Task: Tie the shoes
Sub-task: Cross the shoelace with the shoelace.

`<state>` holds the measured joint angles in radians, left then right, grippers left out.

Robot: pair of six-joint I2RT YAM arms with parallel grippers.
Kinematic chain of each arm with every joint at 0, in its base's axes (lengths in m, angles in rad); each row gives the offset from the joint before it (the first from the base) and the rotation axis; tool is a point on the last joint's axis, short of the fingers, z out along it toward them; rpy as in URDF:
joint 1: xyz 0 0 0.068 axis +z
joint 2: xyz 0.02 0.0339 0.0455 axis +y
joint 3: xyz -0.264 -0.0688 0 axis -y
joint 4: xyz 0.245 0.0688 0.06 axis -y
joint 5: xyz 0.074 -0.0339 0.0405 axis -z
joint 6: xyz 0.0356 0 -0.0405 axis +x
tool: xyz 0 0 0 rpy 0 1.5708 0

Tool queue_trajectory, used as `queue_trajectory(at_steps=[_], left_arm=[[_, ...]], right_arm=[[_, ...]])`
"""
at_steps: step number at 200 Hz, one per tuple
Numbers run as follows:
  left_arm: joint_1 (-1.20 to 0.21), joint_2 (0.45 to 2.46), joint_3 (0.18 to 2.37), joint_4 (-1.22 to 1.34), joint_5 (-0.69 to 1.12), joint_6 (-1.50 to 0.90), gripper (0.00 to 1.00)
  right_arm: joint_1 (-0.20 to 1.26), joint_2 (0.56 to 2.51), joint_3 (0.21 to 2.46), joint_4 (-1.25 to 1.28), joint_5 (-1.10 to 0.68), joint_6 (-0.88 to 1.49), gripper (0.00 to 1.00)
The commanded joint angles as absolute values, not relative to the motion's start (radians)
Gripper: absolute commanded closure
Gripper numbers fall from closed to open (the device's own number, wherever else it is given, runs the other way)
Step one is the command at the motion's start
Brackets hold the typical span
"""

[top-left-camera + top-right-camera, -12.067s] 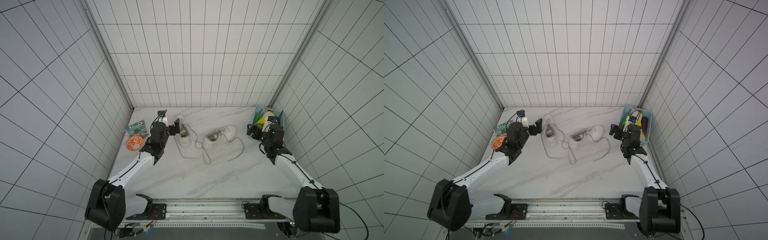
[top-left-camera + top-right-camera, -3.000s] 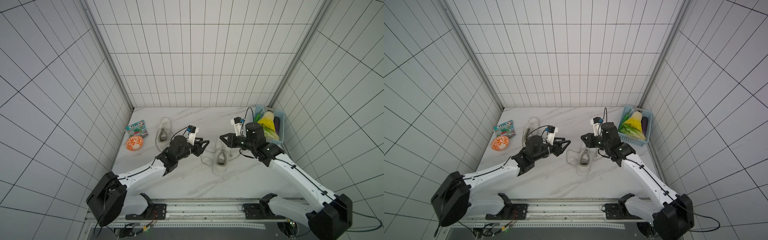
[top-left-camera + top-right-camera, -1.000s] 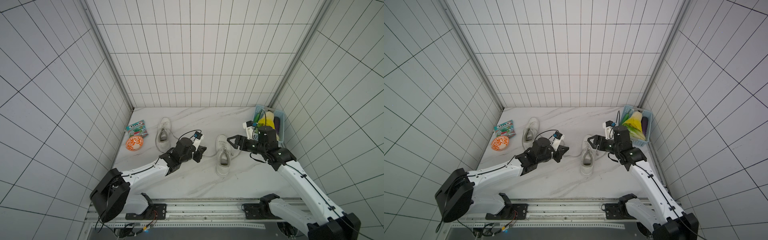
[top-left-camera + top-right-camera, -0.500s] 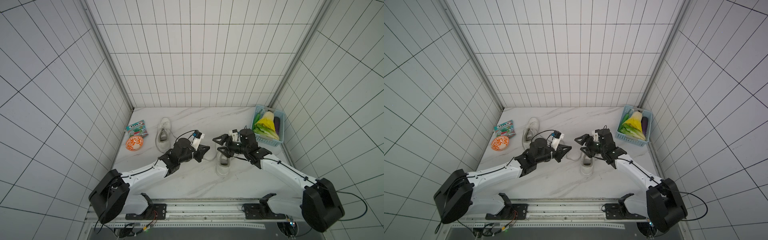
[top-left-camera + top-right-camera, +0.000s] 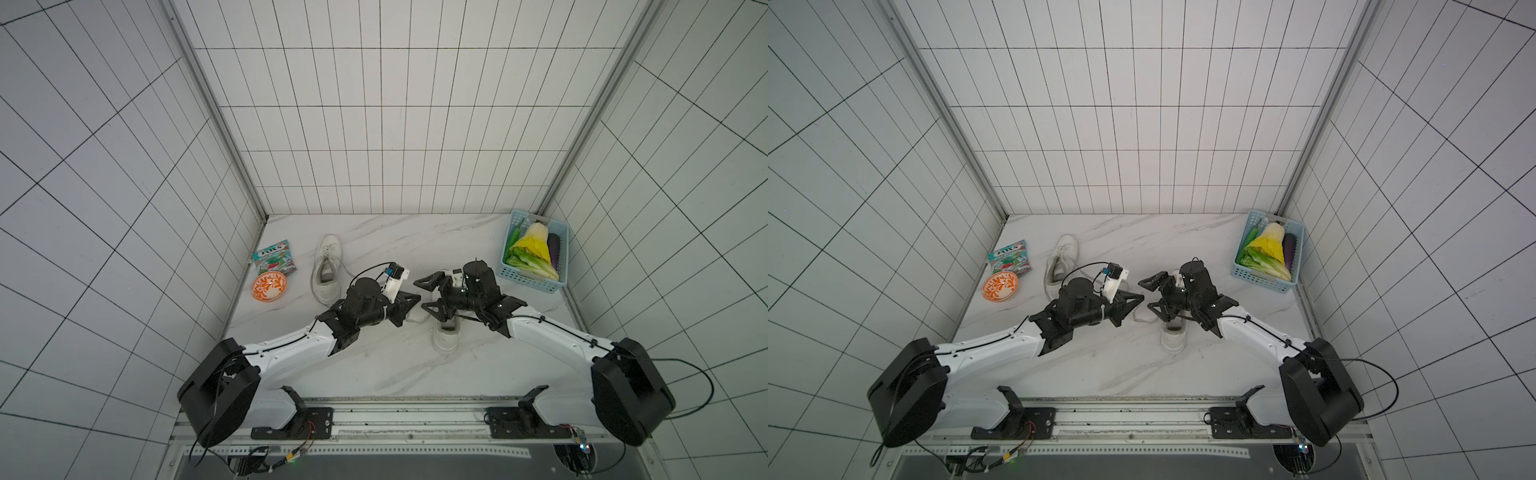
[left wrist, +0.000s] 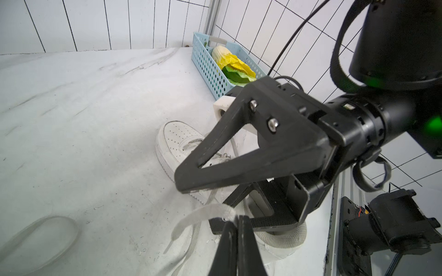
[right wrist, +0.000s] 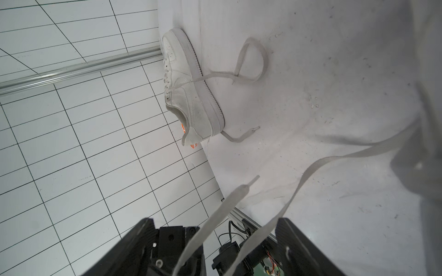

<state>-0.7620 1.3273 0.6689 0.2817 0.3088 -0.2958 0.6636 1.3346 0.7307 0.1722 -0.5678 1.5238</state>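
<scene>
Shoes lie apart on your marble table [image 5: 374, 365]: the near shoe [image 5: 444, 343] at centre, partly under the right gripper [image 5: 428, 295], and the far shoe [image 5: 328, 270] at far left, laces loose. Only your left wrist view shows the left gripper [image 6: 236, 224] clenched on a lace [image 6: 203, 213]. Your right wrist view shows the right gripper's jaws spread, two strands running between them. Lettering on the pouch [image 5: 275, 257] beside the orange bowl [image 5: 269, 286] is too small to read. A blue basket [image 5: 528, 282] stands far right.

A: Bright, even light; only soft shadows on the table [image 5: 374, 365].
B: Yes. In the left wrist view the near lace [image 7: 215, 222] is out of focus.
</scene>
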Motion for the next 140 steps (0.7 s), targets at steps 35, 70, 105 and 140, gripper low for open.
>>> queue_trajectory(at_steps=[35,70,105,140], left_arm=[[-0.761,1.32,0.65,0.319,0.332,-0.281,1.0],[-0.761,1.311,0.646,0.317,0.338,-0.269,1.0],[-0.759,1.29,0.638,0.312,0.321,-0.256,1.0],[-0.758,1.257,0.629,0.311,0.318,-0.259,0.79]], right_arm=[[0.696,1.363,0.759,0.273,-0.584,1.63,0.18],[0.703,1.391,0.787,0.319,-0.622,1.641,0.35],[0.698,1.389,0.818,0.304,-0.637,1.593,0.67],[0.644,1.348,0.863,0.209,-0.656,1.447,1.0]])
